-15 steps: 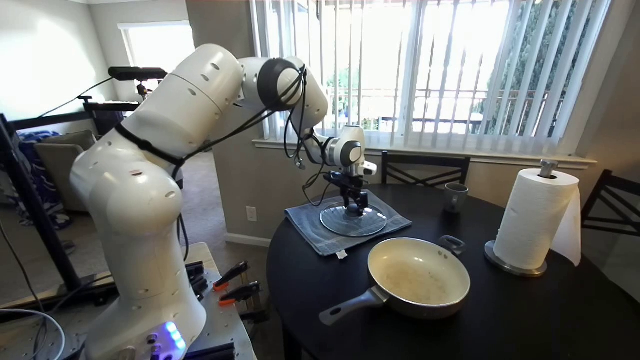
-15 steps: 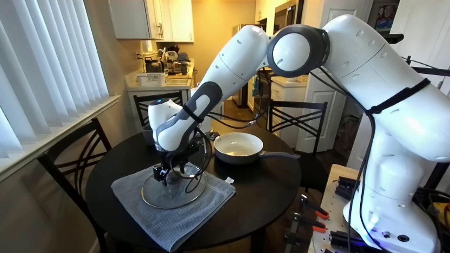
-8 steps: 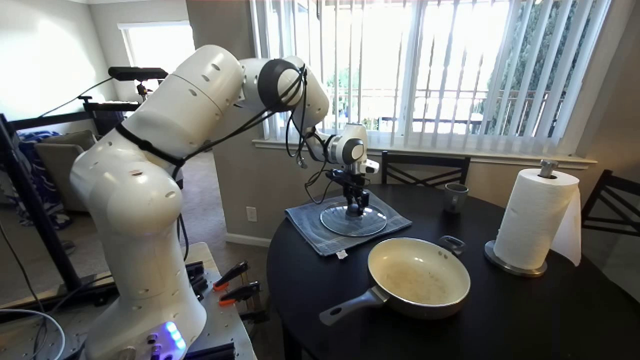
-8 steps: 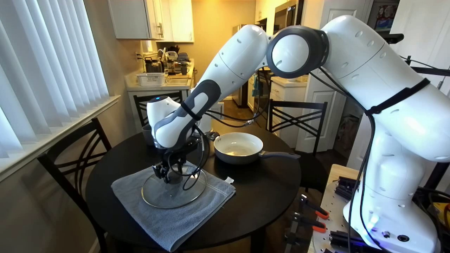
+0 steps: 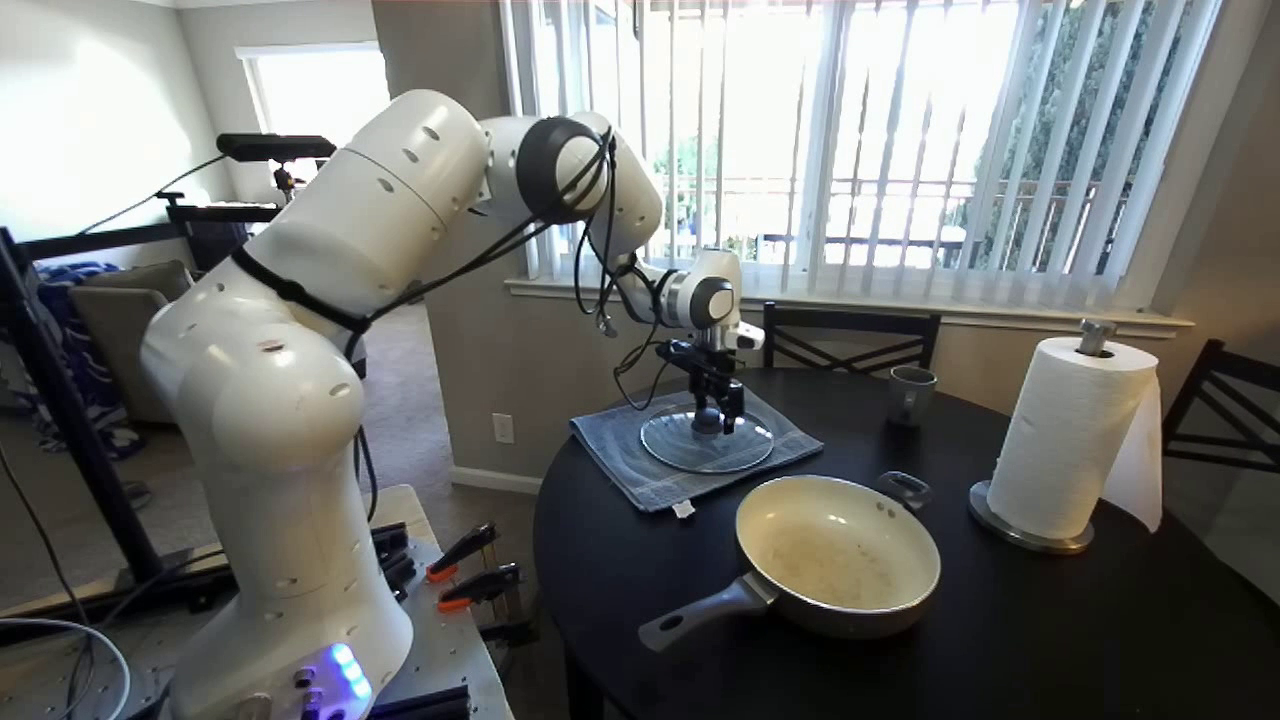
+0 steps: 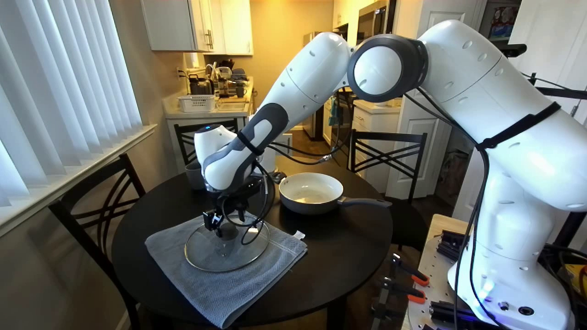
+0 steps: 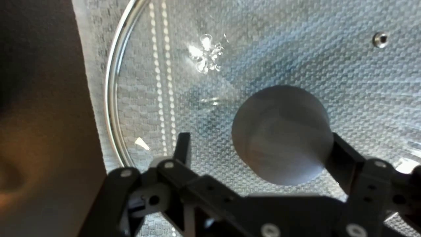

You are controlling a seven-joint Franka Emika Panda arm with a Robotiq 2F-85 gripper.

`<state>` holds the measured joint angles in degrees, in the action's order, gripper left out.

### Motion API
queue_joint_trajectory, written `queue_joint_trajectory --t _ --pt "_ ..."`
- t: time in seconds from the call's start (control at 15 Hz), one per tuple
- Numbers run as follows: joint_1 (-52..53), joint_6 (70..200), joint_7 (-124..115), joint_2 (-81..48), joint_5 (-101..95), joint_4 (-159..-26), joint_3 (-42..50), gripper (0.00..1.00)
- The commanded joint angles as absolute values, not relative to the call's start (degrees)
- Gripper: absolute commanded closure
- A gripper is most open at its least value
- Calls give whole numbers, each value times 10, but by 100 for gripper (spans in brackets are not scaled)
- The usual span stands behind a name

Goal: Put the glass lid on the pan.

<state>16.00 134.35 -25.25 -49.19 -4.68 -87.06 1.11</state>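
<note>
One glass lid (image 6: 227, 253), flat on a grey towel (image 6: 197, 289) near the pan (image 5: 838, 550); one tool (image 7: 260, 143), jaws parted, one just beside the knob (image 7: 281, 135): we should centre before closing squarely.

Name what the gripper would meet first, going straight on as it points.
Likely the glass lid: the gripper points down at it. The knob shows between the spread fingers, and one might brush it first; depth is unclear.

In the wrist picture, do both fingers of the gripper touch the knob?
No, a clear gap separates one finger from the knob.
</note>
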Motion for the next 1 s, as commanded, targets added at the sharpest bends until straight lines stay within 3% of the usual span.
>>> queue_joint_trajectory --t 0.0,0.27,0.33,0.47,0.8,0.93 --pt "150 1311 -239 -480 -22 -868 0 0" --pt "146 1293 -236 -483 -12 -855 -5 0" --pt "144 1289 -232 -484 -8 -852 -8 25" --pt "143 1282 -230 -486 -1 -849 -11 32" --pt "138 1276 -230 -487 8 -844 -19 65" --pt "137 1272 -230 -486 9 -844 -18 67"
